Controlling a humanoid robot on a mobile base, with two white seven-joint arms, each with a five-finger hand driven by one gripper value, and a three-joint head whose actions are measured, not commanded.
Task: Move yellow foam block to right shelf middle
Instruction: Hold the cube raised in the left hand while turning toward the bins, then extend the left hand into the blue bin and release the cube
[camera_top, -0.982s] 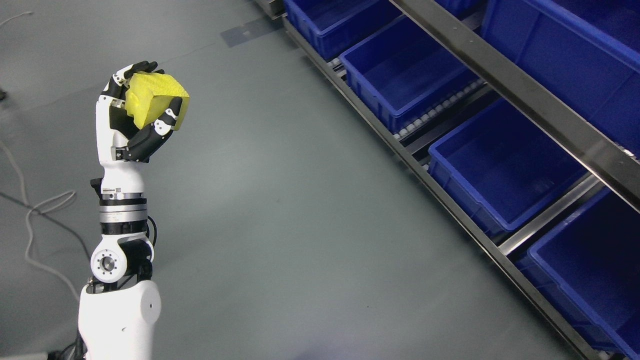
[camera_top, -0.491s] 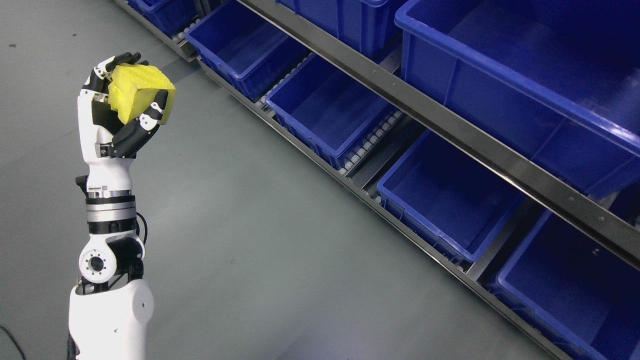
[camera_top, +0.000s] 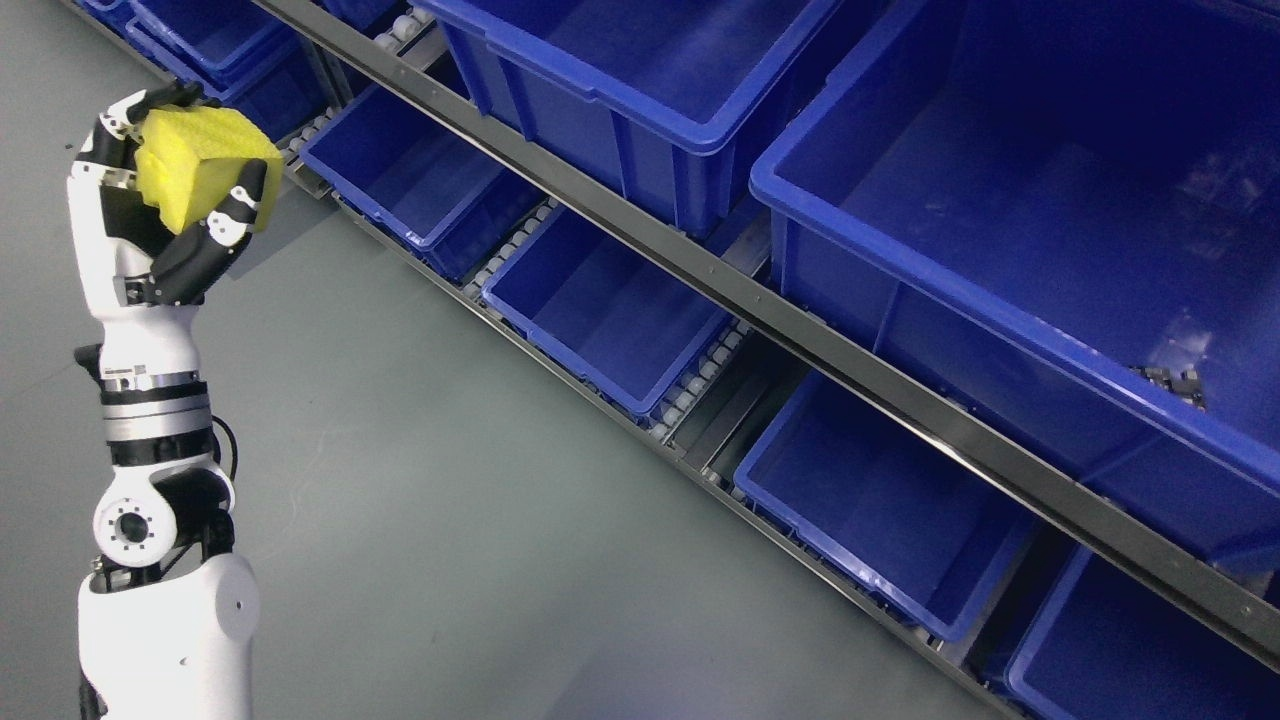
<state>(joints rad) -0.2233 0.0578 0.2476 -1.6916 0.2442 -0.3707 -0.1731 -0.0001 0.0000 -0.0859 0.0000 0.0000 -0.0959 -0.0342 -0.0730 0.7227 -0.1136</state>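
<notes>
So right now I've got the yellow foam block (camera_top: 200, 165) wrapped up in the left hand (camera_top: 165, 200), fingers (camera_top: 222, 215) curled round the front and thumb side so it can't slip, and the arm's held upright at the left of the view, well clear of the floor (camera_top: 420, 520). I'd guess that's just a safe carry pose, block high and tucked in so nothing clips the shelf rail (camera_top: 800, 340) on the way. The shelf (camera_top: 700, 430) runs diagonally across the right side, full of blue bins (camera_top: 620, 90) on two visible levels, all looking empty from here except the big upper one at the right, which has something small in it. The block is well apart from any bin on that upper level, so the reach across is not yet started. Right arm isn't showing at all.
</notes>
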